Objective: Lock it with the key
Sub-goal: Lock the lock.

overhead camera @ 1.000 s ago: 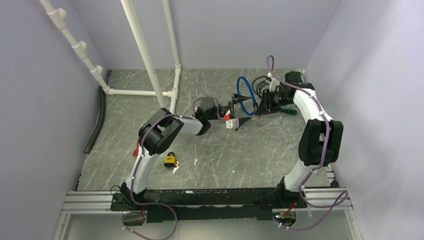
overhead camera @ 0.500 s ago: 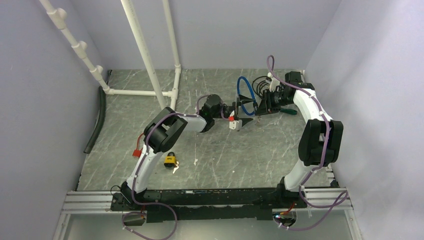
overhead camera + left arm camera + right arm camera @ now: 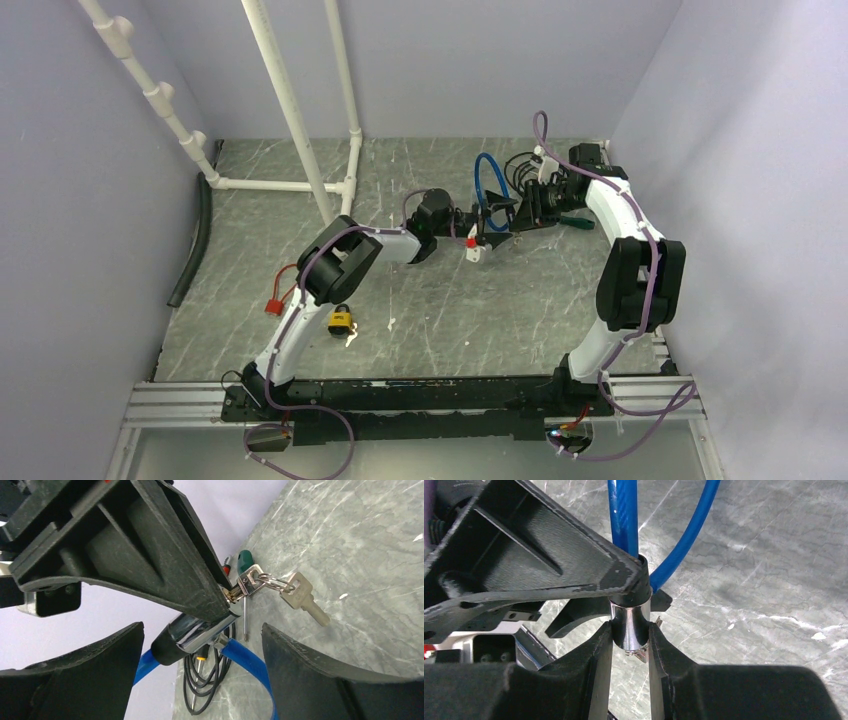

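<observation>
In the top view the left gripper (image 3: 490, 224) reaches across the middle of the table (image 3: 520, 310) and meets the right gripper (image 3: 514, 212). From this height I cannot tell whether the two touch. The blue cable lock (image 3: 477, 180) loops up just behind them. A yellow padlock (image 3: 341, 321) lies well apart, on the near left by the left arm's elbow.

The left wrist view shows the left gripper's fingers (image 3: 90, 675) spread wide and holding nothing. The lock's chrome barrel (image 3: 200, 632) sits in the gap between them, pinned under a black finger of the right gripper. A key (image 3: 302, 597) dangles from a key ring (image 3: 270, 582) at the barrel's end, just past the left fingertips and above the table. A brass bit shows at the keyway, possibly a second key. A green-handled screwdriver (image 3: 245, 559) and a black cord (image 3: 202, 685) lie on the table behind.

In the right wrist view the right gripper's fingers are clamped on the chrome barrel from both sides, and the blue cable enters the black collar above it.

Against the picture from a second ago, the left gripper has moved down and a little to the right, toward the right gripper. The right arm, cable loop and padlock sit where they were.
</observation>
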`<state>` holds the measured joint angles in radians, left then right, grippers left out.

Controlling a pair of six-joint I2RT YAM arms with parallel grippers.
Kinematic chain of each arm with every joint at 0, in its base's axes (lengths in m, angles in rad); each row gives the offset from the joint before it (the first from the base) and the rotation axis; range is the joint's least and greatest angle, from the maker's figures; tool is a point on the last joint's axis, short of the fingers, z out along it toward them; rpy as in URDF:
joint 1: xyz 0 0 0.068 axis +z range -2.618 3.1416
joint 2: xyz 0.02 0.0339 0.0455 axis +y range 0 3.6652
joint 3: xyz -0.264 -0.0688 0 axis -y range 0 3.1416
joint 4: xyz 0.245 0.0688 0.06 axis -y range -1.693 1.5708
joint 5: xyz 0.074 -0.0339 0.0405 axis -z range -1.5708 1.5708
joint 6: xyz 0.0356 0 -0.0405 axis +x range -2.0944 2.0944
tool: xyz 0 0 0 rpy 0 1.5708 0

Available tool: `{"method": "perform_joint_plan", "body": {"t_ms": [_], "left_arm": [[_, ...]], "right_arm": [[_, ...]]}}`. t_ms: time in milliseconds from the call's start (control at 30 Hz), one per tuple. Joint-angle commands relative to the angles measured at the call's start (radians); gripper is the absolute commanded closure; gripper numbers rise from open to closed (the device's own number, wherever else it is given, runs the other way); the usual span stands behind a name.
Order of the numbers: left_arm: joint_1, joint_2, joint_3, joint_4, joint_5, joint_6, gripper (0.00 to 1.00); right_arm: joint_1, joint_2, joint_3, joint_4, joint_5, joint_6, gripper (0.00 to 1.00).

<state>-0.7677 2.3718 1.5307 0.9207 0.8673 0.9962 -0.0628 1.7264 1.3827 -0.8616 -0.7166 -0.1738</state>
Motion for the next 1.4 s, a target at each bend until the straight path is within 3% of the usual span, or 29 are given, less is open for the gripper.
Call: {"method": "perform_joint_plan", "body": {"t_ms": [0,333,467,700,800,1033,1167,1367], "left_arm": [[-0.003,0.022,0.053,-0.029,0.001,0.087,0.12],[0.002,0.026,0.076,-0.063,-0.001,0.155,0.49],[0.003,0.024,0.082,-0.079,-0.002,0.187,0.74],[0.003,0.004,0.047,-0.043,0.029,0.202,0.88],[0.002,-0.026,0.017,-0.043,0.032,0.202,0.98],[0.001,-0.063,-0.052,-0.001,0.012,0.209,1.0],[0.002,-0.077,-0.058,0.01,-0.013,0.203,1.0],[0.003,-0.121,-0.036,-0.01,-0.055,0.185,1.0]], "right_arm": [[0.003,0.013,0.036,0.036,-0.001,0.007,1.0],[0.006,0.009,0.036,0.014,-0.01,-0.005,1.0],[0.006,0.003,0.032,0.01,-0.02,-0.013,1.0],[-0.001,0.015,0.054,-0.03,-0.057,-0.035,0.99],[-0.017,0.01,0.07,-0.042,-0.082,-0.048,0.74],[-0.058,-0.018,0.101,-0.05,-0.135,-0.067,0.42],[-0.095,-0.059,0.102,-0.026,-0.19,-0.056,0.28],[-0.167,-0.12,0.098,0.003,-0.233,-0.05,0.27]]}}
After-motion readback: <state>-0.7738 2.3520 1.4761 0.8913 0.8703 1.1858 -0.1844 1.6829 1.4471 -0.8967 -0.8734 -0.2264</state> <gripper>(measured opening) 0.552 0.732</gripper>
